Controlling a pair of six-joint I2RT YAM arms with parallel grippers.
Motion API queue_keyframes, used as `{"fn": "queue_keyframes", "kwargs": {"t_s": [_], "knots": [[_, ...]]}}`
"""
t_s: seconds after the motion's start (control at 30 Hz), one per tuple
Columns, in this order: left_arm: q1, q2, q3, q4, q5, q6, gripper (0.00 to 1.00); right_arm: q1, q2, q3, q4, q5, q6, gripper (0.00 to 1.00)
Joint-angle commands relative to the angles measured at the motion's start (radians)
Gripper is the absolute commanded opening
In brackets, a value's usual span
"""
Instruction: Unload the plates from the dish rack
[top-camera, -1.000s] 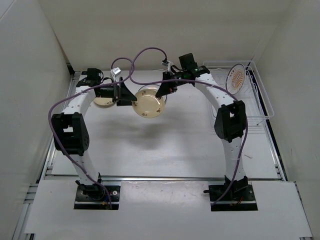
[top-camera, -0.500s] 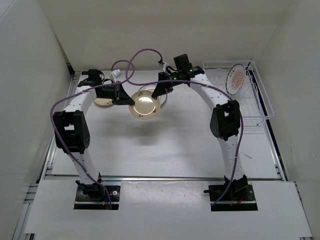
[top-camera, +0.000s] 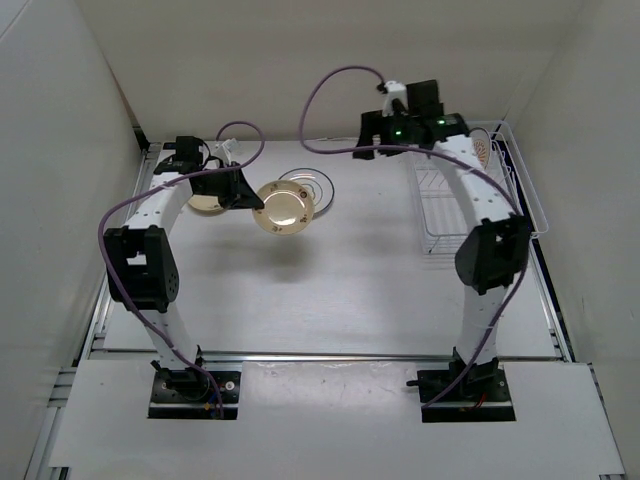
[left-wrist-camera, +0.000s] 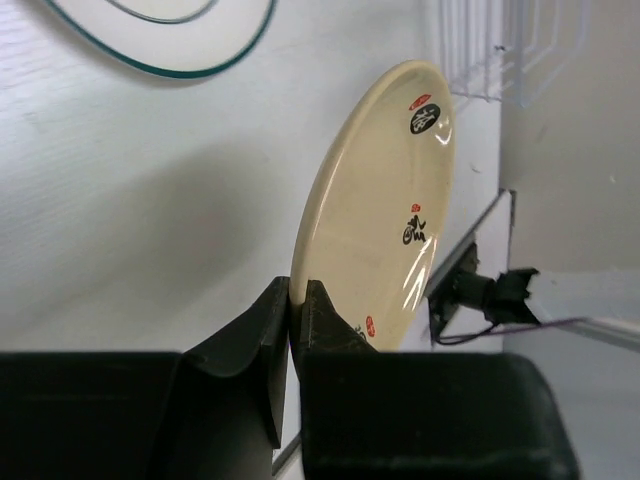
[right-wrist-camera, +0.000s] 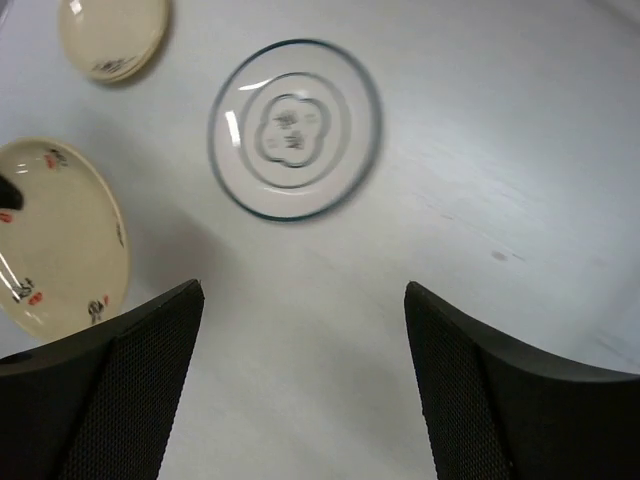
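Left hand (left-wrist-camera: 297, 295) is shut narrow on the rim of a cream plate (left-wrist-camera: 385, 210), pinching its near edge. In the wrist view the plate stands close to on-edge, decorated face toward the rack side, clear of the counter (top-camera: 330, 290).

From above, the plate hangs between two plates that lie flat. The dark-rimmed white plate (top-camera: 308, 186) is just beside it. A second cream plate (top-camera: 205, 203) is on the other side, partly under the left arm.

My read: this is the set-down step. The plate has to tip from edge-up to flat and land on the second cream plate, not on the white plate's rim.

Right hand (right-wrist-camera: 302, 295) is wide open and empty, looking down at the white plate.

One orange-patterned plate (top-camera: 488, 155) shows in the dish rack (top-camera: 437, 225), upright at the far end and half hidden by the right arm. It lies to the right of the right hand, with its faces along the rack's length. The right arm is far nearer to it; the left is well apart and busy. The right hand would need to swing back toward the rack and meet the top rim edge-on.
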Motion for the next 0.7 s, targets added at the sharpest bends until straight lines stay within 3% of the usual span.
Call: {"fn": "queue_keyframes", "kwargs": {"t_s": [0.0,0.23,0.5,0.67], "knots": [[-0.001,-0.052,0.027,0.028,-0.125,-0.043,0.10,-0.064,-0.186,-0.057,0.008,0.163,-0.063,0.85],[0.127,0.073,0.145,0.028,-0.222,-0.074,0.10,-0.092,-0.387,-0.258,0.008,0.268,-0.183,0.91],[0.307,0.288,0.360,0.028,-0.138,-0.074,0.10,-0.142,-0.591,-0.481,0.008,0.243,-0.192,0.93],[0.367,0.385,0.404,0.028,-0.095,-0.054,0.10,-0.173,-0.659,-0.577,0.008,0.199,-0.192,0.94]]}}
